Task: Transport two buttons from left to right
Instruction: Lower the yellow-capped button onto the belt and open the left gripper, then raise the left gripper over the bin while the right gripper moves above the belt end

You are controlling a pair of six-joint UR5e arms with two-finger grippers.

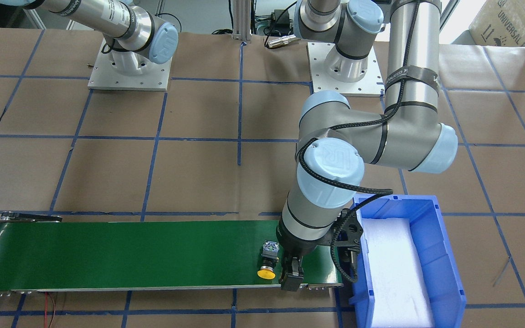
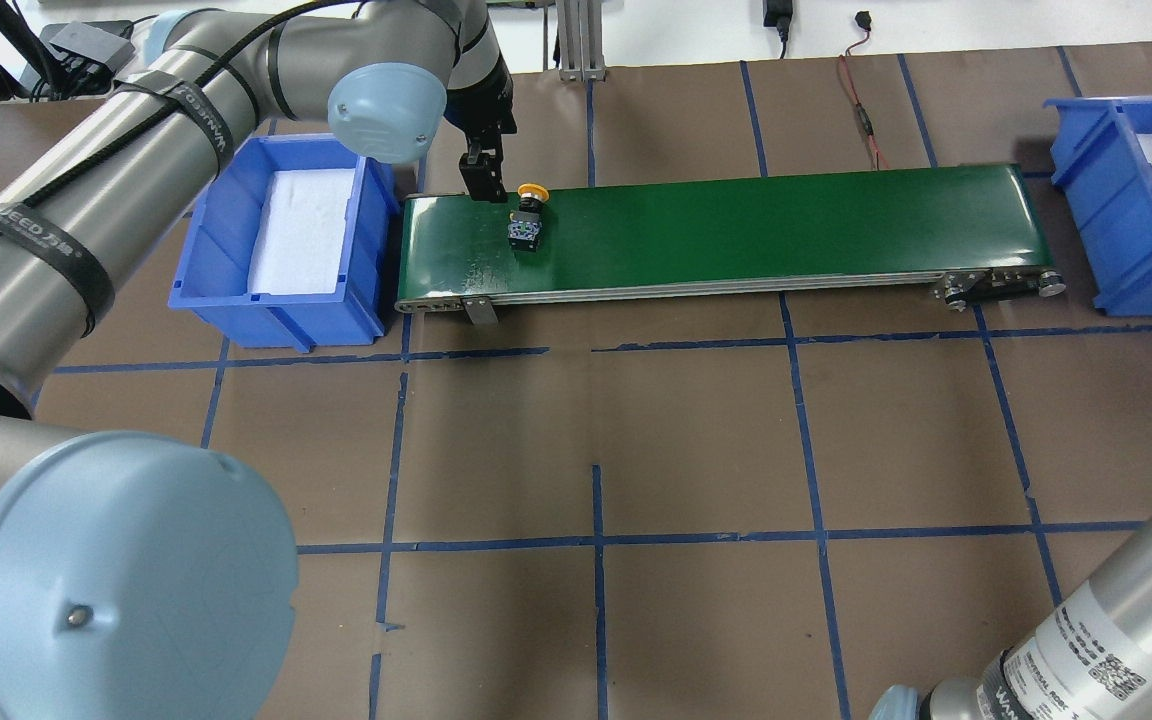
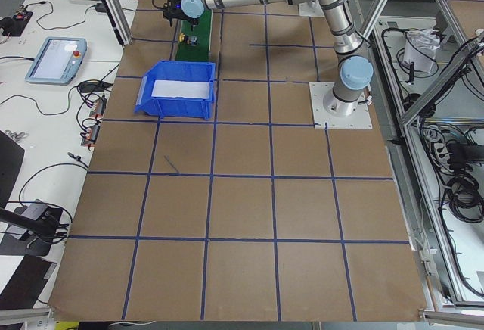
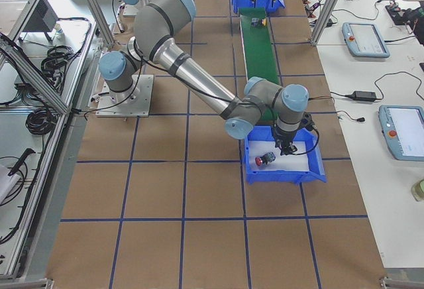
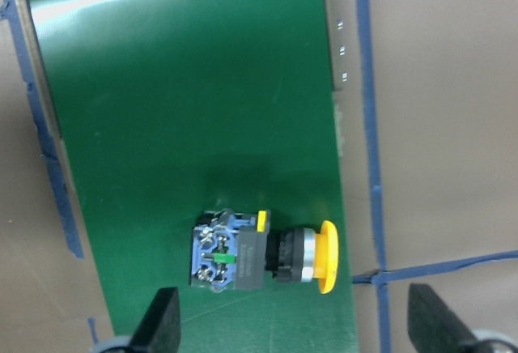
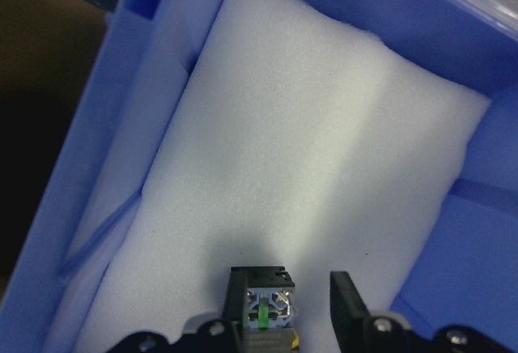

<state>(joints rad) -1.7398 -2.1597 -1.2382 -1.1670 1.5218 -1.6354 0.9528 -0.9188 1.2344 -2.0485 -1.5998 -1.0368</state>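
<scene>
The yellow button (image 1: 268, 264) lies on its side on the green belt (image 1: 130, 250), near the belt's left end. It also shows in the overhead view (image 2: 526, 215) and the left wrist view (image 5: 259, 252). My left gripper (image 1: 292, 278) hangs open and empty just beside it, toward the left bin; the left wrist view shows the fingers (image 5: 162, 325) spread wide. The red button (image 4: 267, 158) lies on the foam in the right blue bin (image 4: 285, 173). My right gripper (image 4: 285, 148) hangs in that bin, close over the button's block (image 6: 263, 308), and looks open.
An empty foam-lined blue bin (image 2: 206, 260) stands at the belt's left end, close beside my left wrist. The right bin (image 2: 1096, 200) stands past the belt's right end. Brown paper with blue tape lines covers the table (image 2: 596, 450).
</scene>
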